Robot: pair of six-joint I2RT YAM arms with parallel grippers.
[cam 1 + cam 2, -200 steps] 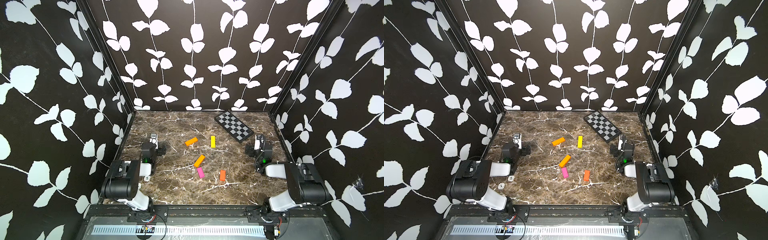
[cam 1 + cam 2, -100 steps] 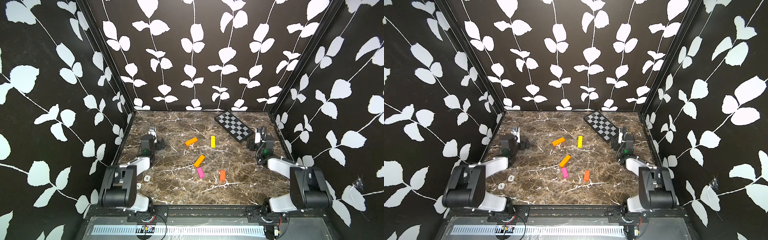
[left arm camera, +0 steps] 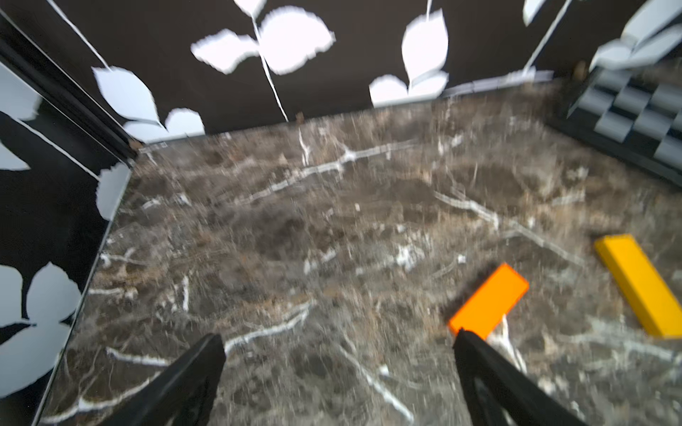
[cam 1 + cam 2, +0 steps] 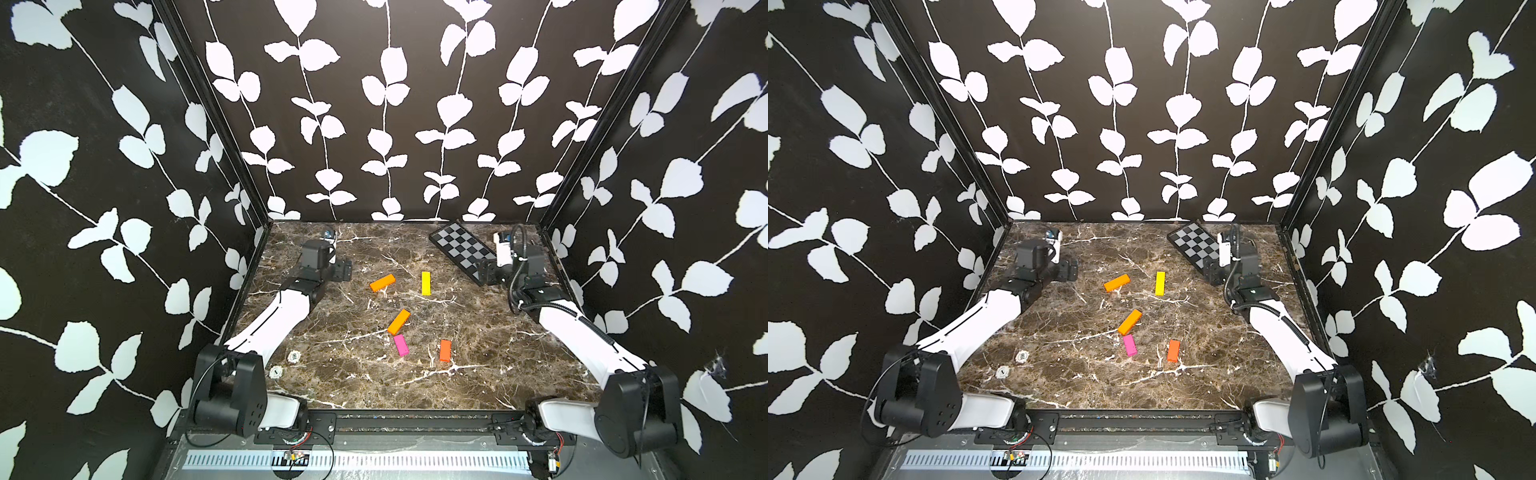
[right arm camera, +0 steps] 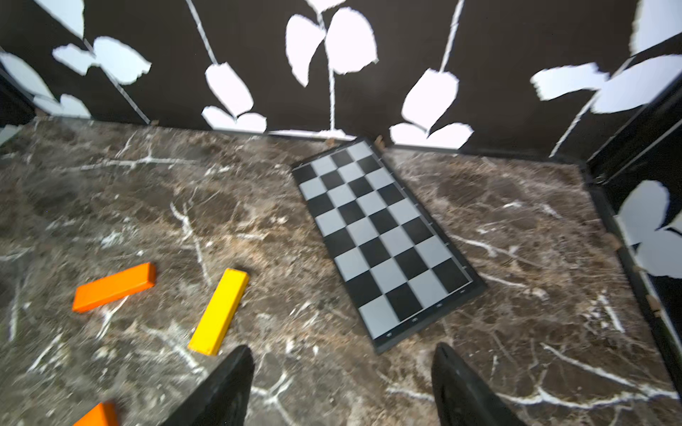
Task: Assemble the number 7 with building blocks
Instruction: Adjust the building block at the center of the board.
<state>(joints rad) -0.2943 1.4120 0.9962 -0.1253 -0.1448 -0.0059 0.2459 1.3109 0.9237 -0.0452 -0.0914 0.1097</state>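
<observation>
Five building blocks lie scattered and apart on the marble table, so no number 7 shows. In both top views they are an orange block (image 4: pixel 382 282) (image 4: pixel 1116 283), a yellow one (image 4: pixel 426 283) (image 4: pixel 1160 283), a second orange (image 4: pixel 399 321), a pink (image 4: pixel 401 345) and a red-orange (image 4: pixel 445 350). My left gripper (image 4: pixel 345 270) (image 3: pixel 337 335) is open and empty, low over the table just left of the first orange block (image 3: pixel 489 300). My right gripper (image 4: pixel 484 272) (image 5: pixel 342 348) hangs open and empty at the checkered board's near end, right of the yellow block (image 5: pixel 219 311).
A black-and-grey checkered board (image 4: pixel 461 249) (image 5: pixel 383 236) lies at the back right, slanted. Two small round white marks (image 4: pixel 294 356) sit near the left arm's base. Leaf-patterned walls close the table on three sides.
Both arms have unfolded and reached toward the back of the table, the left toward the first orange block, the right toward the board. The blocks have not moved.
</observation>
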